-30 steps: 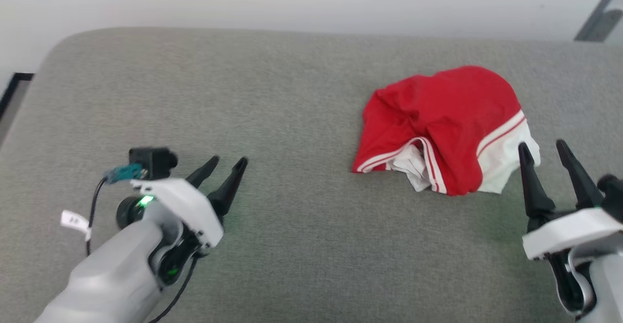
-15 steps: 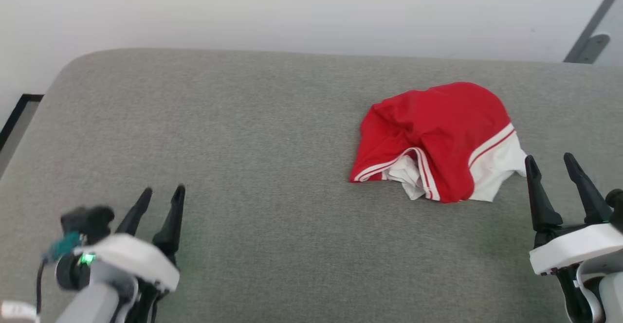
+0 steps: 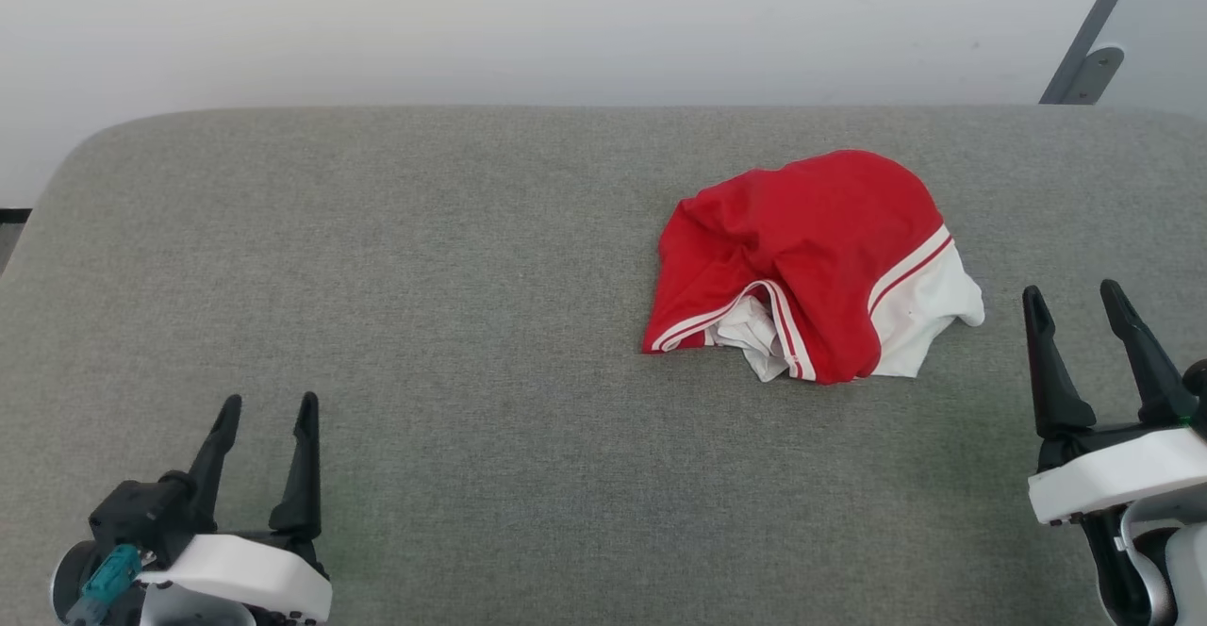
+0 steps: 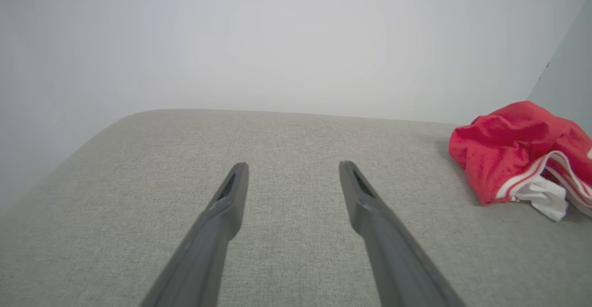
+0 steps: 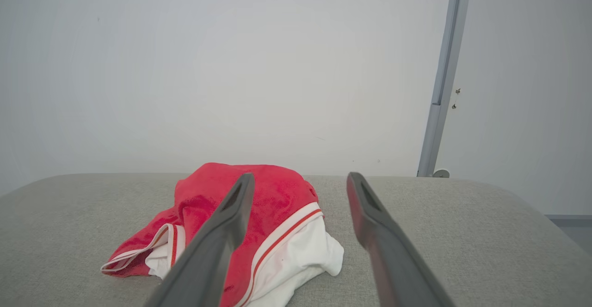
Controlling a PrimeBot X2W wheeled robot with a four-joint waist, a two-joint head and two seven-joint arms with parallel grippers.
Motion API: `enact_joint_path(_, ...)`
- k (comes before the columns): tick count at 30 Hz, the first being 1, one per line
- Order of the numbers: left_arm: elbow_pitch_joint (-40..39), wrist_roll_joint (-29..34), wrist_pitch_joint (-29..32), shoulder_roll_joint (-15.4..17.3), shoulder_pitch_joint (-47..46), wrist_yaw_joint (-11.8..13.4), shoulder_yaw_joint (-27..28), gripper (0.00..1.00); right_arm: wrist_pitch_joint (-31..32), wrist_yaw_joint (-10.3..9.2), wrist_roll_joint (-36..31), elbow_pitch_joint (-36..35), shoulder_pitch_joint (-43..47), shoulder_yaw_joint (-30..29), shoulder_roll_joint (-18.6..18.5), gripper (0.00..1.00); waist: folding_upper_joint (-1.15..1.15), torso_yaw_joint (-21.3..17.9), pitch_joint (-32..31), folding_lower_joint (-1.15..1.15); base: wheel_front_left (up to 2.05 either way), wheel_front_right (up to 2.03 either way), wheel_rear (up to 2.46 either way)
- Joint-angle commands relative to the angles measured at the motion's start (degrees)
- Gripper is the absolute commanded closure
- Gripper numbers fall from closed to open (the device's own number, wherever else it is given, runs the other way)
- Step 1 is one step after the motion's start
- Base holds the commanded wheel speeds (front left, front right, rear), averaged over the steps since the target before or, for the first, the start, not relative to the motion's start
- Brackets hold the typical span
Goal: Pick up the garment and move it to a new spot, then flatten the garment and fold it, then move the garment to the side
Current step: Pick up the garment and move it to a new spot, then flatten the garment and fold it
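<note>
The garment [image 3: 806,254], a red T-shirt with white sleeves and red-and-white stripe trim, lies crumpled in a heap on the grey cushion, right of centre. My right gripper [image 3: 1075,294] stands open just right of the heap, apart from it, nothing between its fingers. In the right wrist view the garment [image 5: 282,200] lies ahead and left of the open right gripper [image 5: 299,177]. My left gripper [image 3: 267,405] is open at the lower left, far from the shirt. The left wrist view has the garment [image 4: 513,150] at its right edge, beyond the open left gripper [image 4: 292,166].
The grey fabric cushion [image 3: 424,277] spans the view, with a rounded far-left corner. A pale wall [image 3: 566,23] runs behind it. A grey metal post [image 3: 1084,32] stands at the back right. Bare cushion stretches to the garment's left.
The head camera has shifted. My left arm has drawn back toward the lower left corner, its gripper staying open. The right gripper has moved up and a little away from the garment.
</note>
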Motion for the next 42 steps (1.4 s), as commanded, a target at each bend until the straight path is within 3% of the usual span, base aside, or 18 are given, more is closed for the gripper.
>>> enact_joint_path(1, -0.39, 0.45, -0.27, -0.47, 0.96, -0.51, 0.73, 0.0, -0.19, 0.01, -0.67, -0.54, -0.38, -0.14, 0.32, 0.0, 0.0, -0.1, -0.04, 0.0, 0.0, 0.0, 0.0)
enact_joint_path(8, -0.61, 5.48, -0.27, -3.58, 2.03, -3.37, 4.69, 0.0, 0.43, 0.01, -0.93, -1.69, -0.22, 0.14, 0.64, 0.0, 0.0, -0.64, 0.08, 0.0, 0.0, 0.0, 0.0)
enact_joint_path(19, -0.53, 8.86, -0.27, -6.86, 1.15, -5.33, 7.98, 0.0, 3.85, 0.01, -1.27, -0.42, -1.6, -0.36, -0.14, 0.0, 0.0, -0.34, 1.68, 0.0, 0.0, 0.0, 0.0)
enact_joint_path(23, -0.68, 9.72, -0.27, -7.95, -0.12, -5.68, 8.35, 0.0, 13.13, 0.01, -2.04, 2.1, -4.64, 1.67, -2.82, 0.0, 0.0, 0.25, 3.52, 0.0, 0.0, 0.0, 0.0)
enact_joint_path(33, 0.08, 9.98, -0.27, -11.03, -4.9, -6.27, 8.34, 0.0, 49.17, 0.0, 1.38, 5.13, -16.9, 11.24, -15.72, 0.0, 0.0, 3.12, 10.42, 0.0, 0.0, 0.0, 0.0)
enact_joint_path(42, 0.15, 9.69, -0.27, -13.21, -8.69, -6.32, 7.03, 0.0, 61.93, 0.0, 5.01, 8.0, -26.1, 11.67, -16.37, 0.0, 0.0, 5.31, 15.75, 0.0, 0.0, 0.0, 0.0)
